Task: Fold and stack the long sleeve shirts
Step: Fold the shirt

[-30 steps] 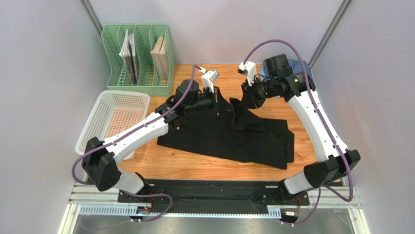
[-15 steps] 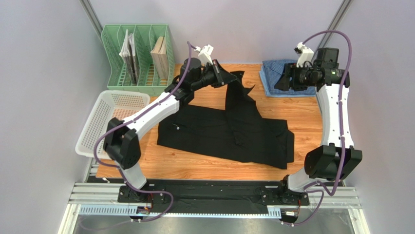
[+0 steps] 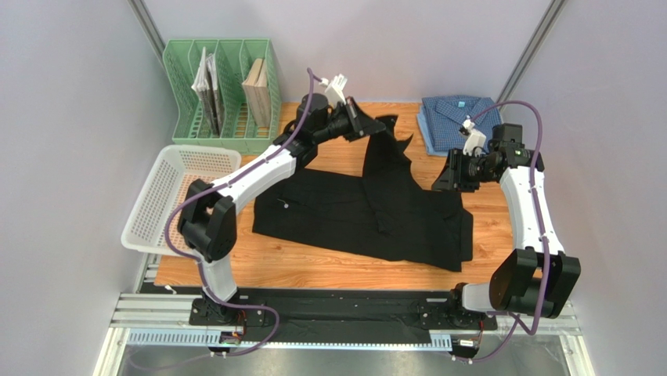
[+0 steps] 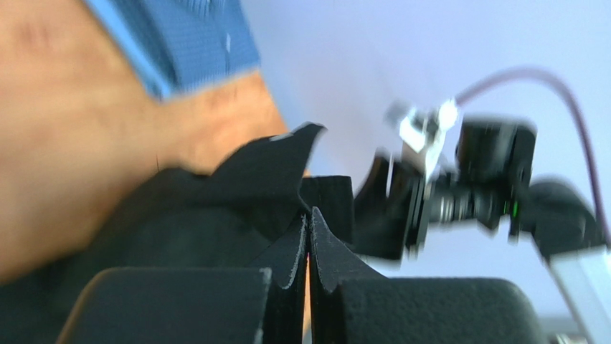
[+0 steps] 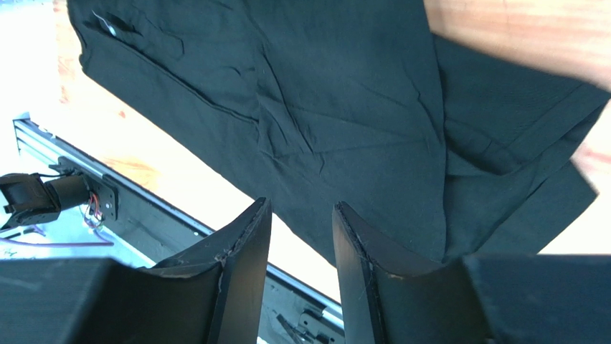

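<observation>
Top external: left end effector [image 3: 366, 128] clamped on far edge of black shirt [image 3: 352, 215] spread on the table [image 3: 313, 270], right end effector [image 3: 440, 181] part-open, empty over its right side; I fear a one-sided pull drags it crooked.

Right tool [image 5: 300, 209] jaws parted, empty — black shirt [image 5: 337, 93] spread on wooden table [image 5: 516, 29] beneath.

We see left arm [image 3: 250, 176] stretched far forward, left gripper [image 3: 371, 126] raised, jaws pinched tight on black shirt [image 3: 352, 215]. Right arm [image 3: 526, 205] bent, right gripper [image 3: 441, 182] tilted down, jaws parted, empty.
</observation>
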